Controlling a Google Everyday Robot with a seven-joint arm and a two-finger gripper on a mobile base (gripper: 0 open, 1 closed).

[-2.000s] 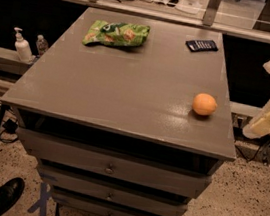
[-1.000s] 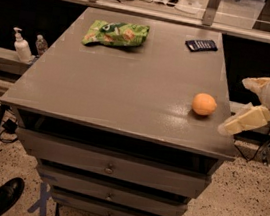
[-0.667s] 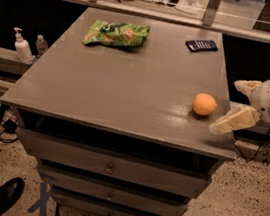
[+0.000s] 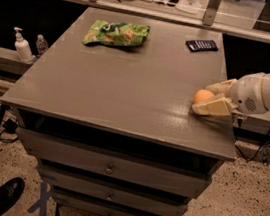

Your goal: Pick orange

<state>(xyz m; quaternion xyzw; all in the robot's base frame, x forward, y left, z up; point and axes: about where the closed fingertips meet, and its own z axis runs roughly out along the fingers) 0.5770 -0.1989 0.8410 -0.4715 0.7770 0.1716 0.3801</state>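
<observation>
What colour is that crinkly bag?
The bag is green, camera view. The tool is at the orange near the table's right edge.

At 3 o'clock we see the cream, smooth plastic gripper (image 4: pixel 200 99) at the smooth-skinned round orange fruit (image 4: pixel 204 95); the grey table top (image 4: pixel 127 89) looks painted, faintly sheened.
</observation>
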